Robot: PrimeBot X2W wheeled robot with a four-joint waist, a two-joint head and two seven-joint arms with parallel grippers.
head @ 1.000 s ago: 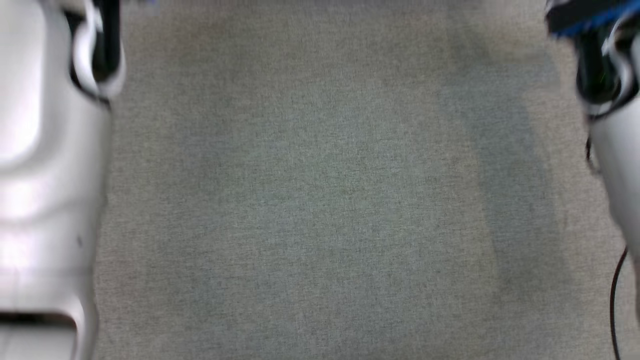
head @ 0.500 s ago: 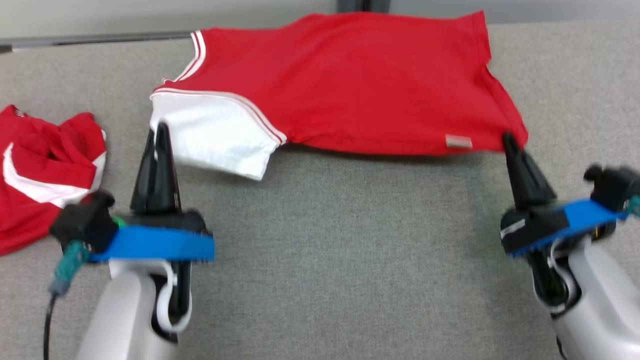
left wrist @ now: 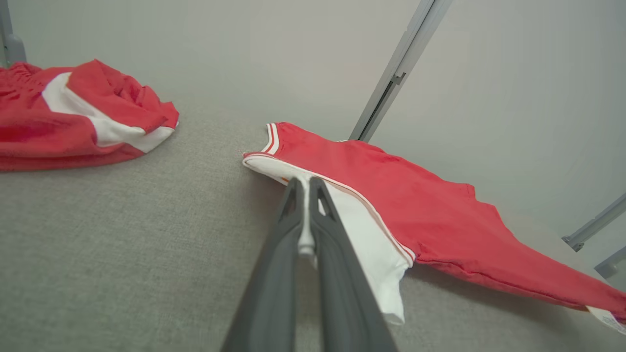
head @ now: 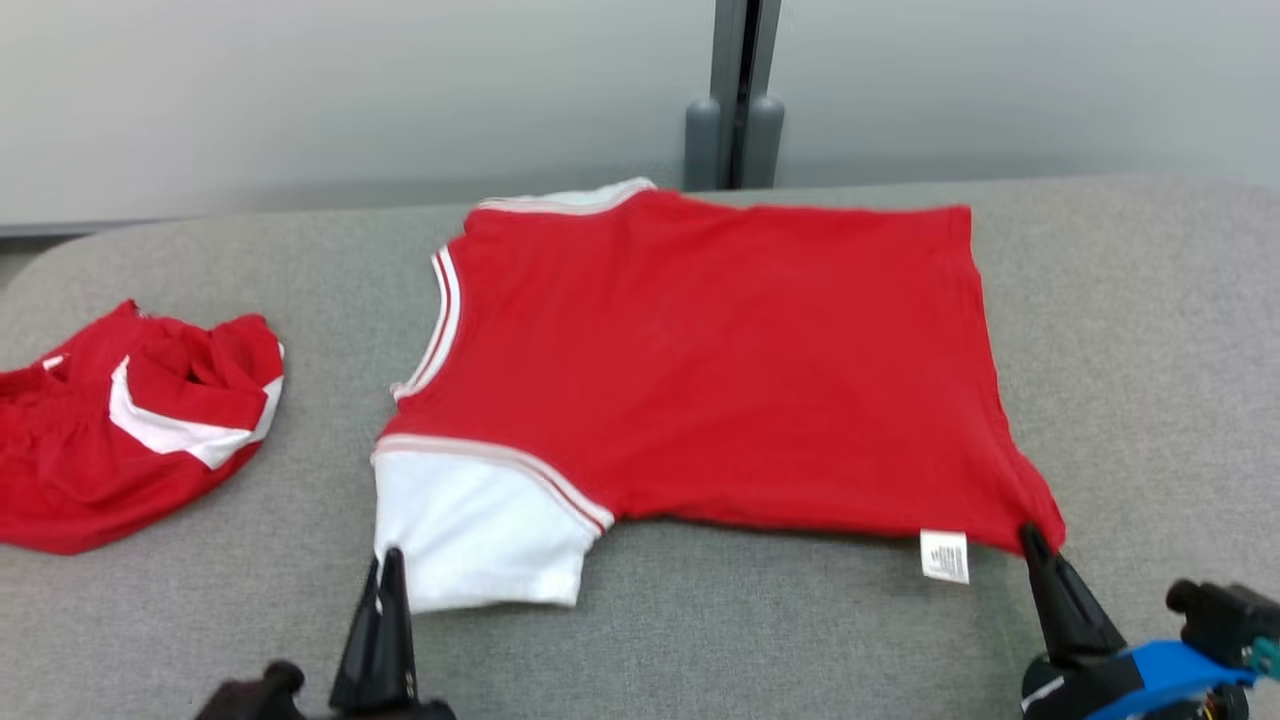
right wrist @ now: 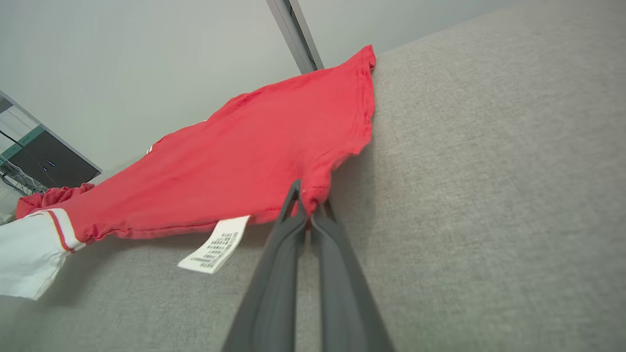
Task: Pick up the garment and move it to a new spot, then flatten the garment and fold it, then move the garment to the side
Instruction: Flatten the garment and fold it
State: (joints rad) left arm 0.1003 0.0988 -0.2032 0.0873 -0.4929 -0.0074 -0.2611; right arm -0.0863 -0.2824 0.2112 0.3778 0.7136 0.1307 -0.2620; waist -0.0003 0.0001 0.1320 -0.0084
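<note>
The garment (head: 700,370), a red shirt with white sleeves, lies spread on the grey table (head: 700,640). At its near left, my left gripper (head: 388,565) is shut on the edge of the white sleeve (head: 470,530). The left wrist view shows white cloth pinched between that gripper's (left wrist: 305,183) closed fingers, with the garment (left wrist: 415,205) stretching away to the right. My right gripper (head: 1030,535) is shut on the red hem corner at the near right. The right wrist view shows this gripper (right wrist: 308,200) pinching the garment (right wrist: 244,161), beside a white care label (right wrist: 215,244).
A second red and white garment (head: 130,430) lies crumpled at the table's left end, also seen in the left wrist view (left wrist: 73,117). A grey post (head: 735,100) stands against the pale wall behind the table's far edge. Bare grey table lies right of the shirt.
The head camera has tilted up, so the whole picture slid down: bare table first, then the garment and both grippers. Both grippers stay shut on the garment's near corners.
</note>
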